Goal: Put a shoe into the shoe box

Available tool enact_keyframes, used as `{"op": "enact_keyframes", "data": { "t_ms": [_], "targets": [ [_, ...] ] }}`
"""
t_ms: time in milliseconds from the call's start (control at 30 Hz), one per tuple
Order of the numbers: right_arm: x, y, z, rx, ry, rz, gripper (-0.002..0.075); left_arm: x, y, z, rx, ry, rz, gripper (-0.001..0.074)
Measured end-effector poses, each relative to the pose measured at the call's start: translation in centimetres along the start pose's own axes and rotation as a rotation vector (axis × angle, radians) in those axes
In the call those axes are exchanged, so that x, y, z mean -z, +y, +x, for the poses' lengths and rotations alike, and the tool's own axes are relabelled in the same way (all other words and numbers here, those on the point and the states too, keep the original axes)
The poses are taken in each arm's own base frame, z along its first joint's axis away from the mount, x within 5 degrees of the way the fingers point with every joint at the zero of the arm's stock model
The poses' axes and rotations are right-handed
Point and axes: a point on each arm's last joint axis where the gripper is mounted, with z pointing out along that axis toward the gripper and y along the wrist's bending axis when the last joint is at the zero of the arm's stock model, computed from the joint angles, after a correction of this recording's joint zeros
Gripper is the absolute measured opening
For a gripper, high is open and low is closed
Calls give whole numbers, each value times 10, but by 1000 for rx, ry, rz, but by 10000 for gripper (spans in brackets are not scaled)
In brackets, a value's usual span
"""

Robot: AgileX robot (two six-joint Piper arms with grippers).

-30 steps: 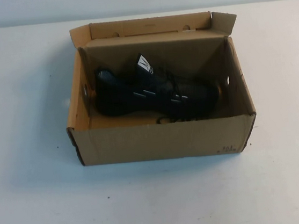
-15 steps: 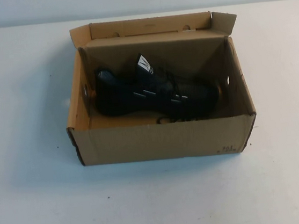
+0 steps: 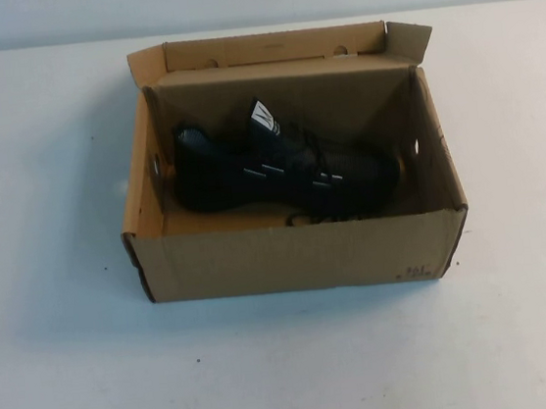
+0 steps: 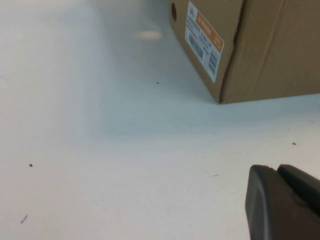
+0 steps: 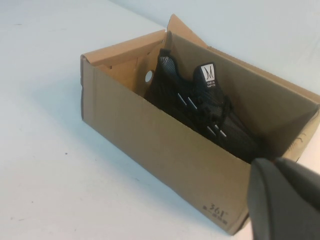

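Inside the shoe box (image 3: 299,256) mid-table, the shoe (image 3: 279,169) lies flat; task looks done. Left claw (image 4: 282,202) sits near the table's front-left corner, right claw (image 5: 282,200) off the box's front-right; both are shut, holding nothing.

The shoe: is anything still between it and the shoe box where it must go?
No. The shoe already lies inside the open shoe box. The left gripper sits low over the table beside the box; the right gripper is outside its near corner.
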Motion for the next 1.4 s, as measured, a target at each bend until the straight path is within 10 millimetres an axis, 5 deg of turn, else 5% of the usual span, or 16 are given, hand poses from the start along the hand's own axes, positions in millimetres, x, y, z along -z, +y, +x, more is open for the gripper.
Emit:
{"op": "enact_keyframes", "data": {
  "t_ms": [533, 1033, 1400],
  "targets": [
    [0, 0, 0, -3, -1, 5, -16, 0, 0, 0, -3, 0, 0, -1],
    [27, -12, 3, -155, -85, 408, -16, 0, 0, 0, -3, 2, 0, -1],
    [26, -12, 5, -169, -71, 425, -16, 0, 0, 0, -4, 2, 0, -1]
  ]
}}
